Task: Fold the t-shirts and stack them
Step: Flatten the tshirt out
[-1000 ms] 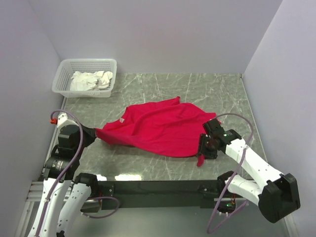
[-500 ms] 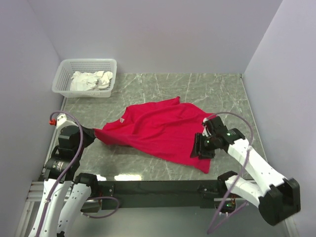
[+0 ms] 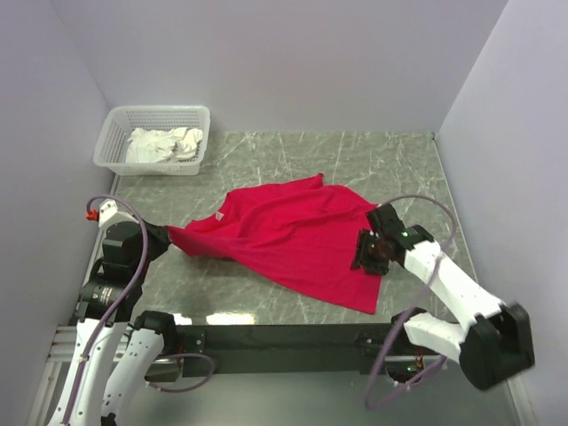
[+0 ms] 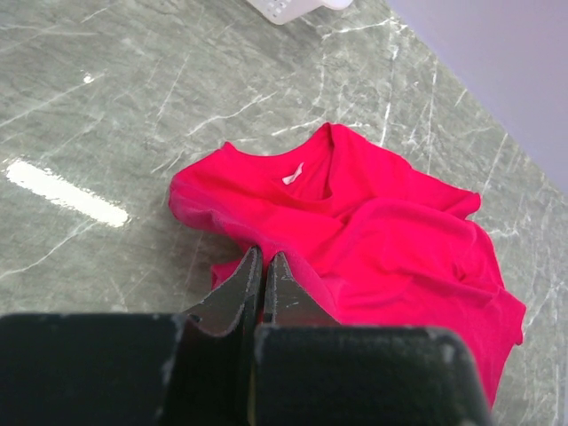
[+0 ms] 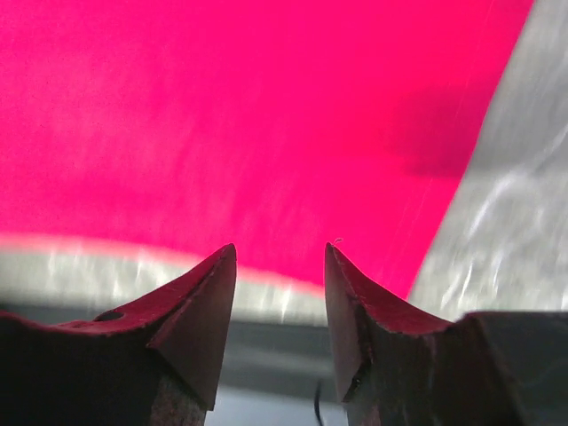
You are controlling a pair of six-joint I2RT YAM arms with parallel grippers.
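Observation:
A plain red t-shirt (image 3: 288, 235) lies spread and wrinkled across the middle of the marble table, with its neck opening toward the left. My left gripper (image 3: 165, 238) is shut on the shirt's left edge, and the fabric pulls to a point at it. In the left wrist view the jaws (image 4: 264, 258) are pressed together with red cloth (image 4: 382, 231) around their tips. My right gripper (image 3: 366, 254) hovers over the shirt's right part. In the right wrist view it (image 5: 280, 254) is open and empty over the red fabric (image 5: 266, 115), near its hem.
A white lattice basket (image 3: 160, 110) holding crumpled white cloth (image 3: 164, 145) stands at the table's back left corner. Grey walls close in the left, back and right sides. The table's dark front edge (image 3: 284, 335) runs between the arm bases.
The right gripper drew away from the shirt's lower right corner, which now lies flat near the front edge, and moved back over the shirt. The left gripper barely moved.

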